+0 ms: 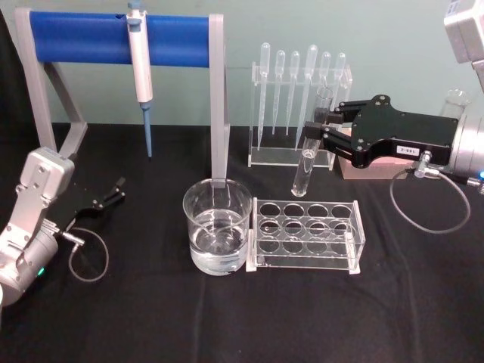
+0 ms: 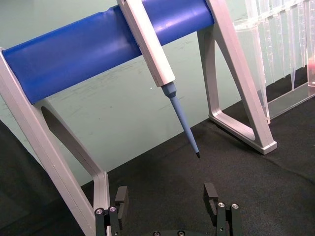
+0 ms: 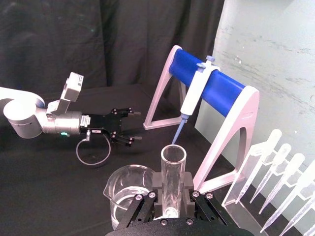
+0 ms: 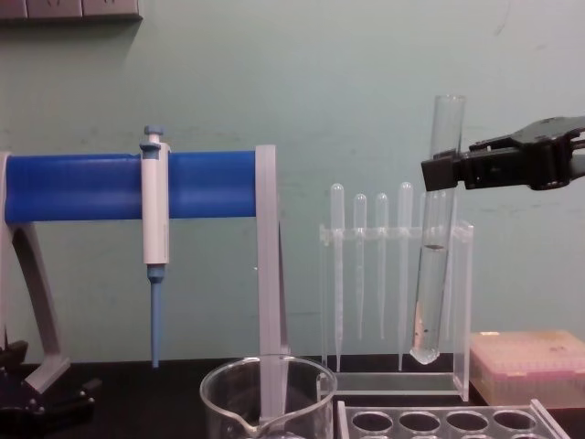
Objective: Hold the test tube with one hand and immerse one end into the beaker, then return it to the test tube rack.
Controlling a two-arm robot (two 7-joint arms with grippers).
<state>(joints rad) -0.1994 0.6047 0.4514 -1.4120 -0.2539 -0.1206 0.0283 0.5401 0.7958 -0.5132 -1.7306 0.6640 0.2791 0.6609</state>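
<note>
Head view, read from near to far. Nearest you on the black desk (image 1: 227,318) stands the beaker (image 1: 198,219), holding clear liquid, with the test tube rack (image 1: 306,236) just beside it on the robot's right. Keeping them side by side probably makes the trip from dip to return short.

Behind the rack, the right pincer (image 1: 318,128) reaches in from the right and is clamped on the upper part of the test tube (image 1: 304,172). The tube hangs in the air with its round end down, slightly tilted, and touches nothing else. The high grip looks deliberate: it leaves the lower length bare, so you can lower that end into the liquid without wetting the fingers. The tube is behind the beaker and to its right, not yet over the mouth, so the dip seems to lie ahead.

At the far left, the left pincer (image 1: 110,194) rests low near the desk with its fingers apart, holding nothing and well clear of the work.

Farthest back are a stand of plastic pipettes (image 1: 299,106) and a pipettor (image 1: 141,72) hung on a blue bar (image 1: 83,38). Both are out of the tube's likely path.
</note>
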